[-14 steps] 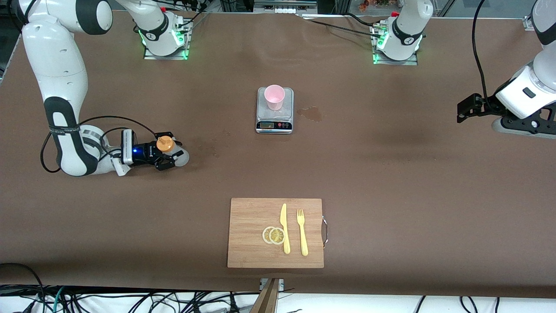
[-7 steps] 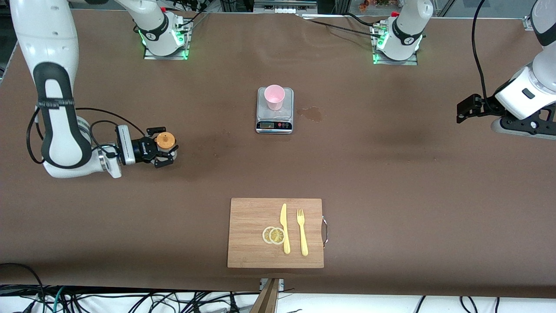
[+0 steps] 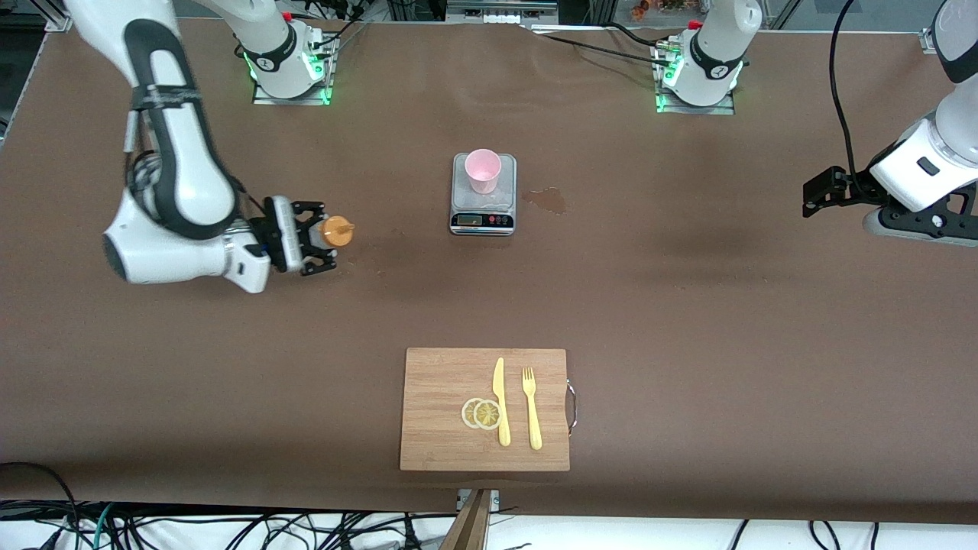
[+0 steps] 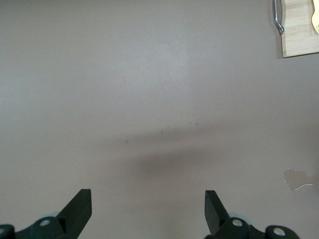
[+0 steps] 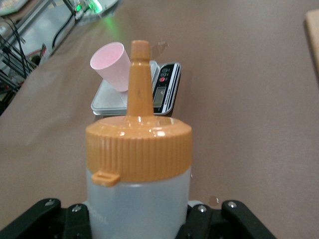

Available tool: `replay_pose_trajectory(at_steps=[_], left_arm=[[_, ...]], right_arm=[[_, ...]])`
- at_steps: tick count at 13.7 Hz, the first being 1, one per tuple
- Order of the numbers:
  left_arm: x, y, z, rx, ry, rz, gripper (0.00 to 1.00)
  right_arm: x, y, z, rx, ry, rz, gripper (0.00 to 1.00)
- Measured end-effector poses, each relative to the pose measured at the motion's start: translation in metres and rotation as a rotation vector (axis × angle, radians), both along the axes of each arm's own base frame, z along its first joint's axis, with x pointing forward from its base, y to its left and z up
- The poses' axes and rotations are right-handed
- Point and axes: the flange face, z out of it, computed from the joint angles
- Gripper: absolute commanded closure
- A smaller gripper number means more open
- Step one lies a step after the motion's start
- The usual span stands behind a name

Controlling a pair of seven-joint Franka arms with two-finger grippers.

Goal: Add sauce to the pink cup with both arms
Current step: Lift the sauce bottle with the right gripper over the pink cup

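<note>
The pink cup stands on a small grey kitchen scale at mid table; it also shows in the right wrist view. My right gripper is shut on the squeeze bottle, held tipped on its side above the table toward the right arm's end, orange nozzle pointing at the scale. In the right wrist view the bottle fills the middle between the jaws. My left gripper is open and empty, waiting over bare table at the left arm's end, where it also shows in the front view.
A wooden cutting board with lemon slices, a yellow knife and a yellow fork lies near the front camera's edge. A dark stain marks the table beside the scale.
My right gripper has lifted the bottle off the table, tipped it sideways and carried it toward the scale. The left arm has not moved.
</note>
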Motion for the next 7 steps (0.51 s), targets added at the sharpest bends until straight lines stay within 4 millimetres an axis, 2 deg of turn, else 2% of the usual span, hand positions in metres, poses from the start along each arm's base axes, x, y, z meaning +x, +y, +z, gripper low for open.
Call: replay_pose_trajectory(at_steps=[4, 7], left_arm=[[0.000, 0.001, 0.000, 0.000, 0.000, 0.001, 0.00], [0.000, 0.001, 0.000, 0.000, -0.001, 0.002, 0.00]], right_arm=[[-0.036, 0.076, -0.015, -0.207, 0.010, 0.043, 1.00], [-0.067, 0.135, -0.017, -0.385, 0.005, 0.052, 1.00]])
